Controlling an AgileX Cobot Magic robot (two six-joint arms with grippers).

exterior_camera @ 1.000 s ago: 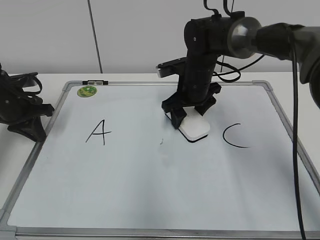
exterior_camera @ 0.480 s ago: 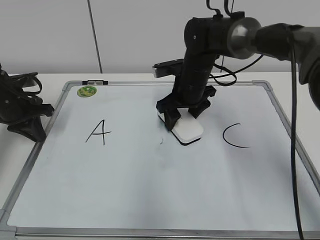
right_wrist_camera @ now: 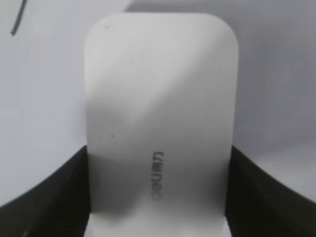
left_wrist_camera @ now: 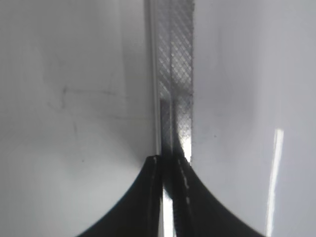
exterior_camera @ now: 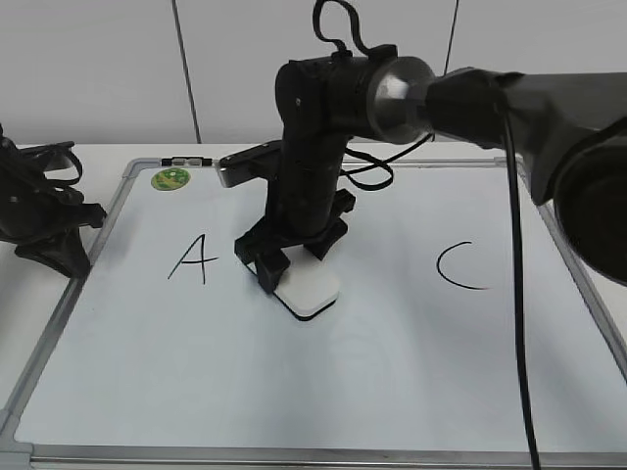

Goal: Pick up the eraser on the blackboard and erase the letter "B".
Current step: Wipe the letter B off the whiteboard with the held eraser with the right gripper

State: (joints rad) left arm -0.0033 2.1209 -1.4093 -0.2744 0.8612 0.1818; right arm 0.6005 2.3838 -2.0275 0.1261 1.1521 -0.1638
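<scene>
The blackboard (exterior_camera: 392, 372) lies flat, white with a silver frame. My right gripper (exterior_camera: 294, 270) is shut on the white eraser (exterior_camera: 310, 288) and presses it flat on the board between the black "A" (exterior_camera: 193, 258) and the black "C" (exterior_camera: 458, 266). No letter "B" shows; the board around the eraser is white, and the spot under it is hidden. In the right wrist view the eraser (right_wrist_camera: 158, 98) fills the space between the fingers of the right gripper (right_wrist_camera: 158, 195). My left gripper (left_wrist_camera: 170, 160) is shut and empty over the board's left frame, at the left in the exterior view (exterior_camera: 69, 257).
A round green magnet (exterior_camera: 169, 178) sits at the board's far left corner, with a marker (exterior_camera: 186, 160) on the top frame beside it. A short black stroke (right_wrist_camera: 17, 22) shows at the top left of the right wrist view. The right arm's cables hang over the board's right side.
My right gripper has slid the eraser leftward and toward the front across the board's middle, over the small mark that showed left of it earlier. The left arm has not moved.
</scene>
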